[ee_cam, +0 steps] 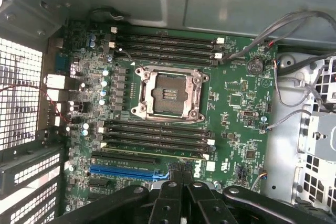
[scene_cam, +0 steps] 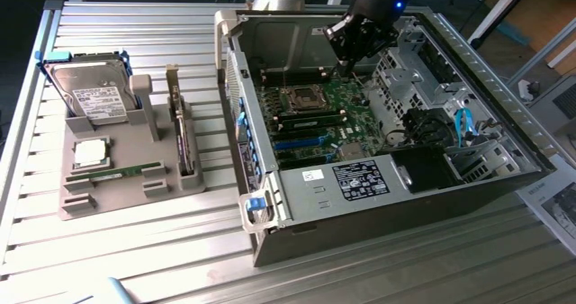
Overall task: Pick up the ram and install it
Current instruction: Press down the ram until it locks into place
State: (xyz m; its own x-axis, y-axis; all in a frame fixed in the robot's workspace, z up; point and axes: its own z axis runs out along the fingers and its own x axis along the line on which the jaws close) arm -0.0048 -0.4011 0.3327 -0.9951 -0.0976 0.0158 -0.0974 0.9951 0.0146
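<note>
Gripper (ee_cam: 181,179) closed with nothing visibly held, over motherboard (ee_cam: 231,103); ram (scene_cam: 121,174) sits in tray (scene_cam: 108,199), so grasp it squarely by its edges.

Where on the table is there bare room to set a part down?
Free: slatted table in front of the grey holder tray, and behind the hard drive. Crowded: the tray, with the ram and processor, and the open computer case under the shut gripper.

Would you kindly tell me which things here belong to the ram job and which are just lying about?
Part of the job: ram in the grey tray; gripper, shut, above the motherboard; memory slots.
Lying about: hard drive; processor chip; blue cable.
</note>
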